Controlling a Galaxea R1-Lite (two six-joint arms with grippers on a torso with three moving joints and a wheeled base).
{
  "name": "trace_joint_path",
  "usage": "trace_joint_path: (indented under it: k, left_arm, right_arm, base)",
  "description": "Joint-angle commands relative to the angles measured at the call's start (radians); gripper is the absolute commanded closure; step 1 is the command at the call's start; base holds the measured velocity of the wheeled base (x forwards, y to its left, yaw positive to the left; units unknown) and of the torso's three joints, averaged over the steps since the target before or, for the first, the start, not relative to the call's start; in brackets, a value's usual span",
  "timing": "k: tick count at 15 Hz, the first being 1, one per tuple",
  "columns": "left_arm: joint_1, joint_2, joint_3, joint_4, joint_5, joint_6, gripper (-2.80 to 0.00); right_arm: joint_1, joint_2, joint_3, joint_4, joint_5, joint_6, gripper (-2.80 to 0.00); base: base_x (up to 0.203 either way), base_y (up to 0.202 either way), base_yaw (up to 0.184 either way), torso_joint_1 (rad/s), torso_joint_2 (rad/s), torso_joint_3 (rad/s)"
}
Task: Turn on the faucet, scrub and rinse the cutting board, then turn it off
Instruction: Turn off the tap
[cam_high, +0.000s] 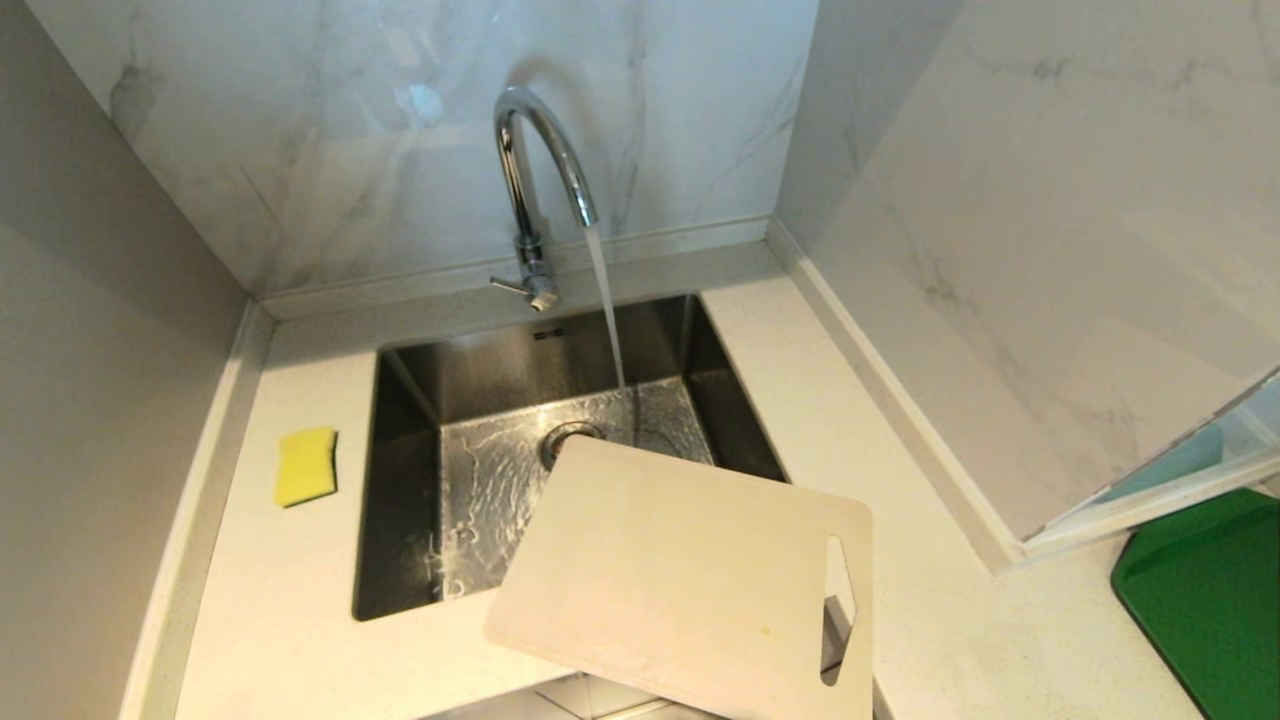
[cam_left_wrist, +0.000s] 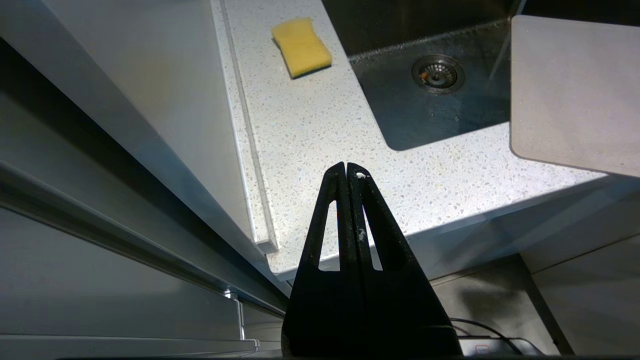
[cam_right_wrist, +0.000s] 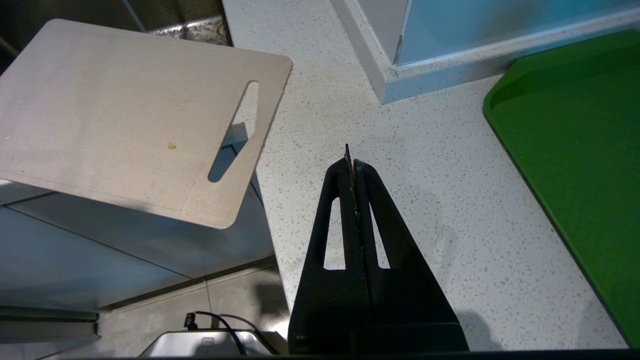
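At center of the head view, the faucet (cam_high: 530, 170) stands behind the sink (cam_high: 400, 480), water running from its spout down to the basin near the drain (cam_high: 572, 440). Its thin lever sticks out to frame left at the base. The cutting board (cam_high: 680, 580) sits lower center-right, tilted, w/ one corner over the sink's near right part and the rest on the surface (cam_high: 280, 600), its near edge hanging past the surface's front. Slot handle on its right side; a small yellowish spot shows on the board. Yellow sponge (cam_high: 306, 465) lies on the surface left of the sink, apart from it. Green board (cam_high: 1210, 600) at lower right, partly cut off.

Left tool (cam_left_wrist: 347, 172) fingers pressed together, holding nothing, over the surface's front edge, sponge & sink beyond it. Right tool (cam_right_wrist: 352, 162) likewise closed & empty, above bare surface btw the cutting board and green board.
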Motion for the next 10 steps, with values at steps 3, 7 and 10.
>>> trace_joint_path:
  k: [3, 7, 10]
  left_arm:
    - [0.0, -0.002, 0.002, -0.001, -0.001, -0.002, 0.0]
    - [0.0, -0.002, 0.002, 0.001, 0.0, 0.0, 0.0]
    - [0.0, -0.002, 0.002, 0.001, 0.0, -0.012, 0.0]
  right_arm:
    - [0.0, 0.001, 0.0, 0.0, 0.0, 0.0, 0.0]
    - [0.0, 0.001, 0.0, 0.0, 0.0, -0.001, 0.0]
    - [0.0, 0.001, 0.0, 0.0, 0.0, 0.0, 0.0]
  base:
    - [0.015, 0.0, 0.002, 0.0, 0.0, 0.001]
    - [0.184, 0.0, -0.002, 0.011, 0.0, -0.003]
    - [0.108, 0.0, -0.009, 0.007, 0.0, 0.003]
